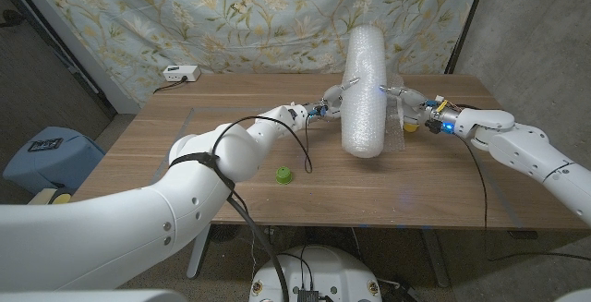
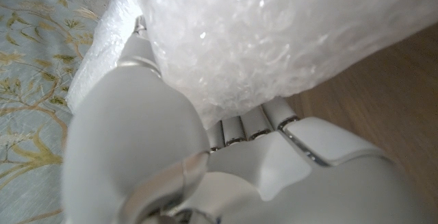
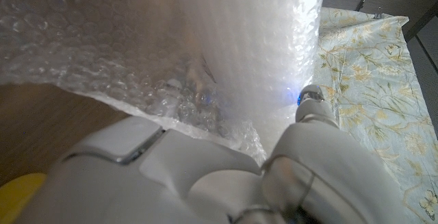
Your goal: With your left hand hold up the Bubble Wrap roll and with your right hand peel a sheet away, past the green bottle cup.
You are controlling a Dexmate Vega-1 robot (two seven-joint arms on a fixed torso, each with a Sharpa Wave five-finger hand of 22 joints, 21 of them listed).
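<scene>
Floral cloth [image 1: 249, 11] hangs behind a wooden desk [image 1: 231, 140]. Between both hands, the Bubble Wrap roll [image 1: 365, 90] is held level, long axis front to back. Left hand [image 1: 328, 102] grips its side; right hand [image 1: 411, 108] is open by a loose sheet [image 3: 102, 59] opposite. Open desk lies nearer the robot, where the green bottle cup [image 1: 284, 176] sits, well apart from the left hand.
</scene>
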